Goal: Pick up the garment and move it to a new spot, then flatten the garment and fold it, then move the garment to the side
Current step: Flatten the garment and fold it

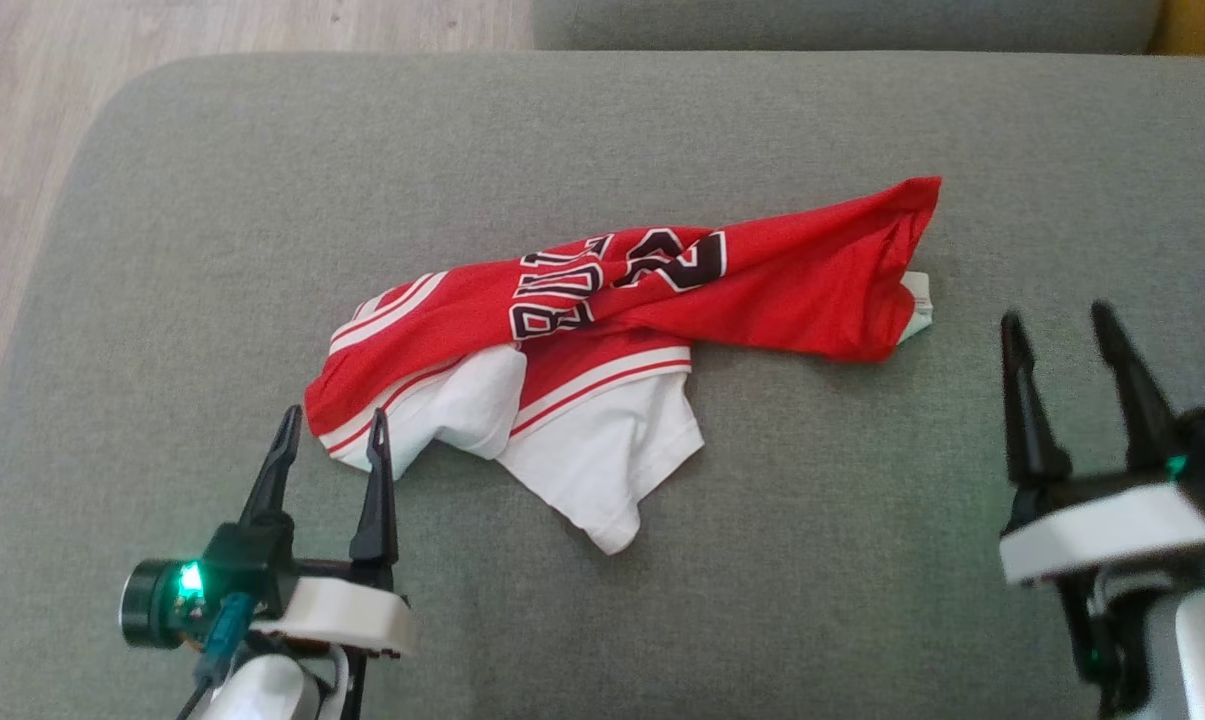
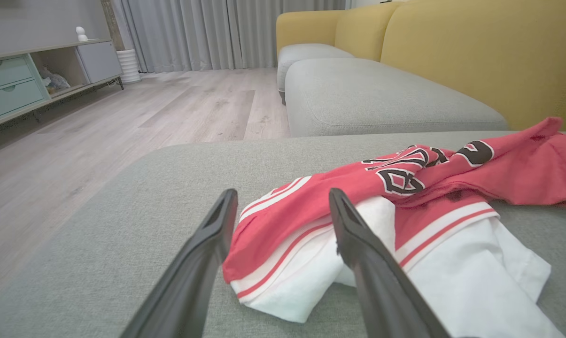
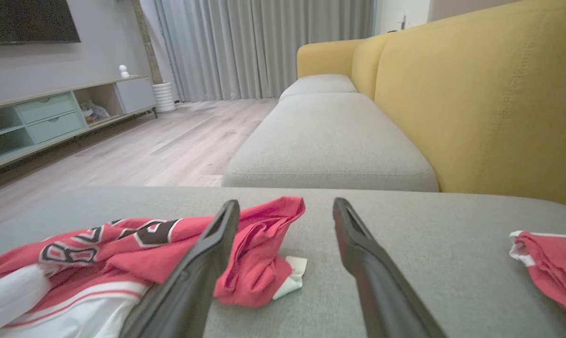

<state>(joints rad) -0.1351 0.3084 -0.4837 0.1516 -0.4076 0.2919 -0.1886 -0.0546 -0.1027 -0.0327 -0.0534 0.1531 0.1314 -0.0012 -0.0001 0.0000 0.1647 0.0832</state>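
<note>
Nearest you, at the lower left of the head view, your left gripper (image 1: 334,413) stands open with its two dark fingers spread. Their tips sit right at the near left corner of the jersey (image 1: 662,290). In the left wrist view that red-and-white corner shows between the fingers, but you cannot tell whether they touch the cloth. At the lower right, your right gripper (image 1: 1054,314) is also open and holds nothing. It sits over bare grey seat cushion (image 1: 262,200), apart from the jersey's right end. The jersey lies crumpled near the middle of that cushion. Its long axis runs from the near left to the far right. The white panels with red stripes (image 1: 602,460) spill towards you at the left end. The red body, twisted over its black-and-white lettering (image 1: 612,275), narrows to a bunched end pointing up and to the right. A small white label (image 1: 920,305) peeks out beside that end. In the right wrist view, a second piece of red cloth with white trim (image 3: 550,263) lies on the cushion to the right. Farther off are another grey seat cushion (image 3: 329,141), the yellow backrest (image 3: 475,103), the pale wood floor (image 3: 170,145), a low media cabinet (image 3: 52,117) and grey curtains (image 3: 264,47).
</note>
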